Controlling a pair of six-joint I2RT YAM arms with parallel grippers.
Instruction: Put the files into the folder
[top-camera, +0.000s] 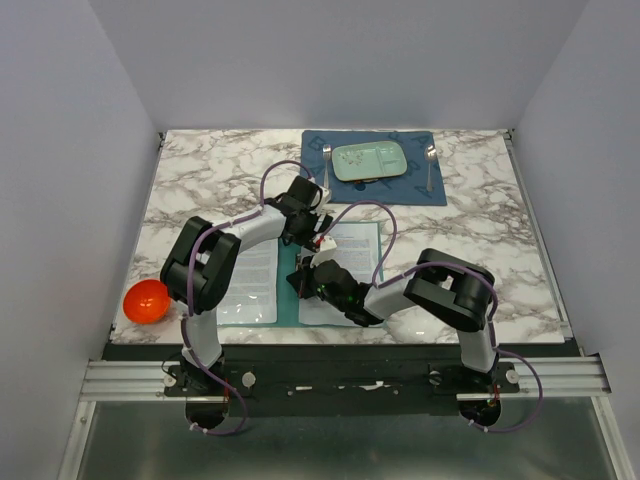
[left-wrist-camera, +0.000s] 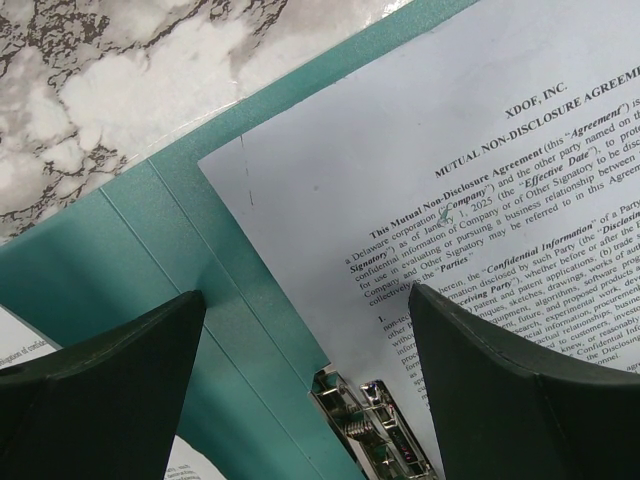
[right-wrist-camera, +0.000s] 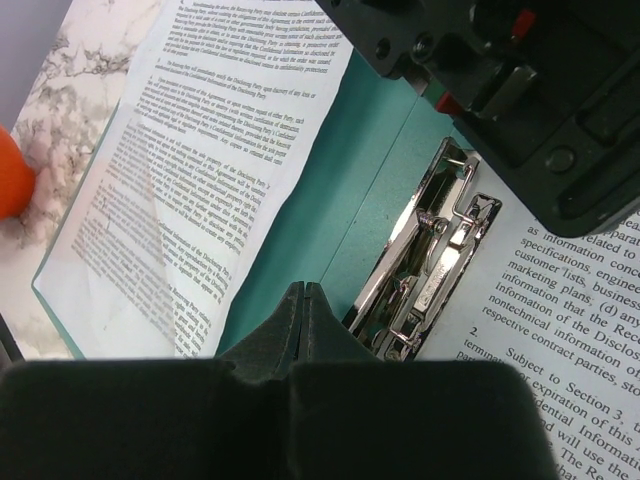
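While your left gripper (left-wrist-camera: 305, 295) is hovering spread wide and empty, your right gripper (right-wrist-camera: 303, 292), pinched together on nothing, is risking snagging the clip (right-wrist-camera: 430, 255), creasing the files (right-wrist-camera: 560, 300).

Even, bright light (wrist foregrounds blurred)

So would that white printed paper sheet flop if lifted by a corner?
Probably floppy: the white printed paper sheet looks thin, lying flat on the teal card folder. Likely light, and it may slide on that smooth surface.
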